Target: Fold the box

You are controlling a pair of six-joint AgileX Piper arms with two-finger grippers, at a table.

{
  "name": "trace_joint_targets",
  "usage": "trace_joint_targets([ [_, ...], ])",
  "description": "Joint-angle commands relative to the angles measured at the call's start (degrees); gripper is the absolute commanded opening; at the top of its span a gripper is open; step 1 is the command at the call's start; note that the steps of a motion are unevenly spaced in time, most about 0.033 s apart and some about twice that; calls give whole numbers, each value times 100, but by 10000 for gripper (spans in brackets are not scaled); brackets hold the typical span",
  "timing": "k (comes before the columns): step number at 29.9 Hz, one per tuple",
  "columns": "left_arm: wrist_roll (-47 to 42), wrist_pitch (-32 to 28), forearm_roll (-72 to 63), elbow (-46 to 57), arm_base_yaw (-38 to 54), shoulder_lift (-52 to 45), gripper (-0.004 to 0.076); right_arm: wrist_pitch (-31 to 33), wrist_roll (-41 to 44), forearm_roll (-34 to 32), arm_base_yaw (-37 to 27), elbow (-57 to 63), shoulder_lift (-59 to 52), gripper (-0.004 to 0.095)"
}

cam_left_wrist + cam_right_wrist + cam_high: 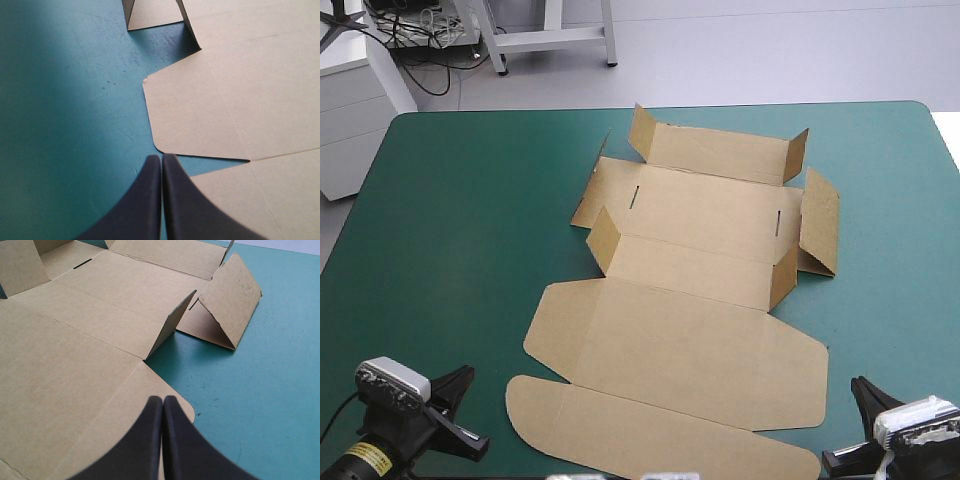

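Barely begun: the box [700, 330] lies mostly flat mid-frame, small flaps [603, 240] raised; left end effector [161, 157] and right end effector [162, 399] pressed together, empty.

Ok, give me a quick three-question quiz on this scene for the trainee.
1. True or false: some small flaps of the box stand raised.
2. The left gripper is: A over the box's middle; B by the box's left edge; C gripping a raised flap.
3. Fill in: the right gripper has its fingers ____.
Key: 1 true; 2 B; 3 shut.
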Motion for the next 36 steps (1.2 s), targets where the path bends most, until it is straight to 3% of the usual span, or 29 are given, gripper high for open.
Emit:
trace_joint_targets([
  [1, -9, -381, -68, -192, -29, 77, -10, -419, -10, 92, -19, -162, -2, -20],
  [20, -9, -381, -68, -192, -29, 77, -10, -408, -46, 120, -19, -162, -2, 1],
  [24, -9, -381, -68, -192, -29, 77, -10, -396, -46, 160, -19, -162, -2, 168],
  [27, -9, -381, -68, -192, -29, 77, -10, -396, -46, 160, -19, -162, -2, 413],
  [28, -9, -381, -68, -192, -29, 77, -10, -396, -46, 160, -19, -162, -2, 536],
  [31, -9, -381, -68, -192, -29, 77, -10, -396, -46, 160, -19, -162, -2, 749],
  [36, -23, -392, -68, -192, -29, 77, -10, -409, 45, 160, -19, -162, -2, 787],
])
